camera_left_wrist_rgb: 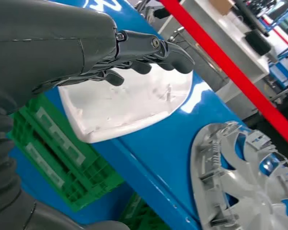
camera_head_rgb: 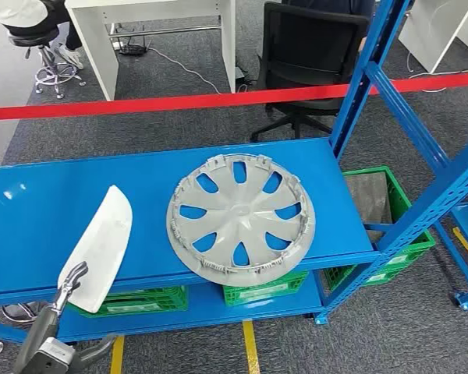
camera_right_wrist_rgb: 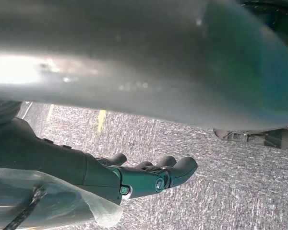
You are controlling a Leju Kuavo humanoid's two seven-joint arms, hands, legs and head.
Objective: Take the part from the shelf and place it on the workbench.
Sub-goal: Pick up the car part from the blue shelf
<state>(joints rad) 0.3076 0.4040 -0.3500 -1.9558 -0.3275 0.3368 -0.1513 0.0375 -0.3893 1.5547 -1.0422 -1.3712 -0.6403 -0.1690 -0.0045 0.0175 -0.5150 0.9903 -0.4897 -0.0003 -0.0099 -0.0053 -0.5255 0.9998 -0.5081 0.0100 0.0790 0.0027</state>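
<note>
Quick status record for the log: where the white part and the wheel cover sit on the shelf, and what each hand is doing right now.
white part: white curved panel on the blue shelf, overhanging its front edge
wheel cover: grey hubcap lying flat on the same shelf, to the panel's right, apart from it
left hand: left hand at the panel's near end, fingers over its top surface; a firm grip cannot be confirmed
right hand: right hand above grey carpet, holding nothing, fingers extended
below shelf: green crates
task state: panel not yet lifted off the shelf

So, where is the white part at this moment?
In the head view, the white part lies on the blue shelf, overhanging its front edge, left of the wheel cover, with the left hand at it.
</note>
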